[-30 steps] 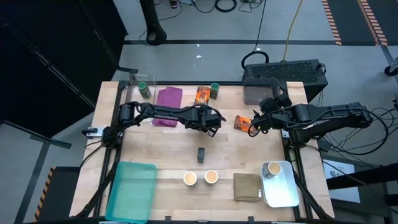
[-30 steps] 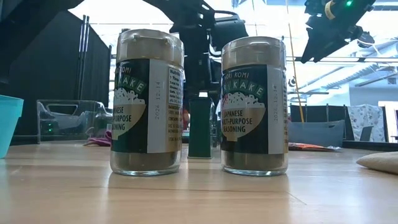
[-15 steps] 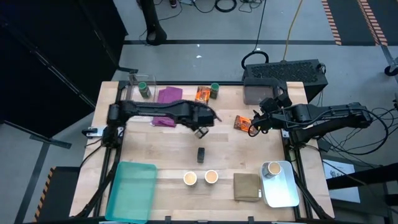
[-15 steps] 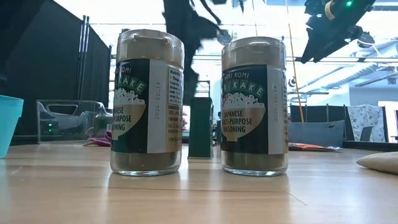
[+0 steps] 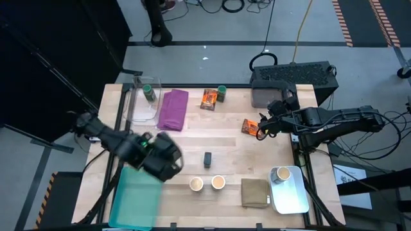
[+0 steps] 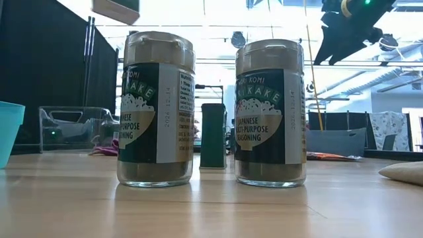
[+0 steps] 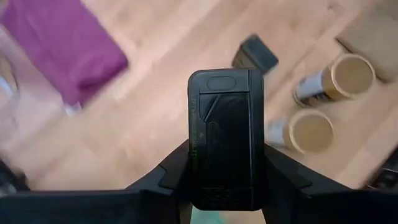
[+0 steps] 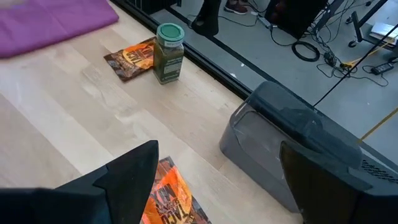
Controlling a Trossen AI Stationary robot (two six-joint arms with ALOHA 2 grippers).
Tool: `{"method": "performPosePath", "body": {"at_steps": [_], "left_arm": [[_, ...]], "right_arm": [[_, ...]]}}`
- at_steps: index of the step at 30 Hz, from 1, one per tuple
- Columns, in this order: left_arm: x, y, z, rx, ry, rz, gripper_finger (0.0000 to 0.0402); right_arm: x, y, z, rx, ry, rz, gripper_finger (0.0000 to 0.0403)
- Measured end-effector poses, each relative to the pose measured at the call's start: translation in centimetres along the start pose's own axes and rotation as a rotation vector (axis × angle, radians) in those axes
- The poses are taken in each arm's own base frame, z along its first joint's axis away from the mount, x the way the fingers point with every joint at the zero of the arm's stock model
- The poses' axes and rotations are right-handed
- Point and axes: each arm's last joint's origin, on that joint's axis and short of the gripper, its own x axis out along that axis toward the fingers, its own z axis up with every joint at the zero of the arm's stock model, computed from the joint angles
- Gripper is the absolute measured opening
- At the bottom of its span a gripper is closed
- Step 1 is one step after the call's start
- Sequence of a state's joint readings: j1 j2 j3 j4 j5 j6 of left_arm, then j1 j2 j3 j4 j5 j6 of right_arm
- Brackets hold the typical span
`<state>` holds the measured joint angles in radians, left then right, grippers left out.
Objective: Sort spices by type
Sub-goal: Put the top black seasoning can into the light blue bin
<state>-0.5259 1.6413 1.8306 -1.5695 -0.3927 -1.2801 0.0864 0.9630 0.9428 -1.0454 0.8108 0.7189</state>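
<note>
The left gripper [image 5: 168,160] hangs over the table's 8 o'clock area, by the far right corner of the teal tray [image 5: 131,202], its fingers clamped on a dark rectangular block [image 7: 226,140]. The left wrist view shows that block upright between the two fingers, matte black with a moulded lid outline.

A second dark block [image 5: 207,159] stands on the table at centre, at 3 o'clock from the left gripper. Two tan-topped cups [image 5: 196,185] stand side by side at 6 o'clock from that block. They are clear-walled jars with green labels. A third cup [image 5: 280,174] sits in the grey tray [image 5: 292,199] at 4 o'clock.

The right gripper [image 5: 260,130] hovers at the table's 2 o'clock side with fingers spread apart, high above a shiny orange packet [image 5: 250,126]. Another orange packet [image 5: 208,98] lies at 12 o'clock, touching a green-lidded jar [image 5: 221,93]. A second green-lidded jar [image 5: 148,93] stands in the clear bin [image 5: 136,109] at 11 o'clock, beside the purple cloth [image 5: 172,109].

One second earlier the left gripper was at table centre beside the purple cloth; it has since swung to the teal tray. The right gripper has not moved.
</note>
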Motion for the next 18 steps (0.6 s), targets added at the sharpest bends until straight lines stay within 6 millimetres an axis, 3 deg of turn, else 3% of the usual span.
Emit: {"method": "performPosePath", "body": {"at_steps": [6,10,18], "left_arm": [[0.5,0.6,-3.0,-0.154,0.154,0.019,0.0134],[1.8,0.4,-6.7,-0.218,0.297,0.106,0.0134],[3.1,1.3,-13.1,-0.423,0.287,0.272,0.0134]], "right_arm": [[0.0,0.3,0.4,0.043,-0.025,0.03,0.0318],[0.0,0.5,0.5,0.057,-0.037,0.041,0.0318],[0.0,0.5,0.5,0.052,-0.037,0.04,0.0318]]}}
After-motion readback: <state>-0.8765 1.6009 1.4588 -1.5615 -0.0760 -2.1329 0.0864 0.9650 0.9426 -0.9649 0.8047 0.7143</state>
